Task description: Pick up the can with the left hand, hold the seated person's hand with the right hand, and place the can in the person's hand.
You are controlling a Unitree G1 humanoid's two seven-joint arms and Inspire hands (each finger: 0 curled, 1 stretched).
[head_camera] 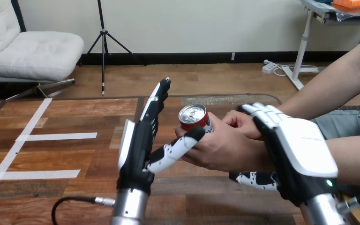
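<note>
**Red drink can (193,117) lodged in the person's hand — robot's left hand released beside it**

The red cylindrical metal can with its silver top is seen above the wooden tabletop (65,110). It is gripped by the person's nearer hand (222,147), whose fingers are wrapped round its side. It is held roughly upright, its long axis near vertical, with the top tipped a little toward the camera. The person's farther hand (242,124) is tucked just behind; whether it touches the can cannot be told.

The robot's left hand (138,145) is set on edge just left of the can, fingers straight and pointing up and away — nothing is grasped by it. Only its thumb (178,149) is stretched rightward, the tip lying against the person's fingers low on the can's side. Contact with the can itself cannot be confirmed.

The robot's right hand (300,150) is open about the person's wrist behind the nearer hand, with fingers nearly straight over the top and the thumb seen beneath.

The placing step is judged essentially done. The coming move turns on one relation: the can lies directly right of the left hand, at the thumb tip. A withdrawal would therefore best be made leftward, lest the thumb drag across the can. The left hand is much the nearer to the can; the right is separated from it by the person's hand.
</note>
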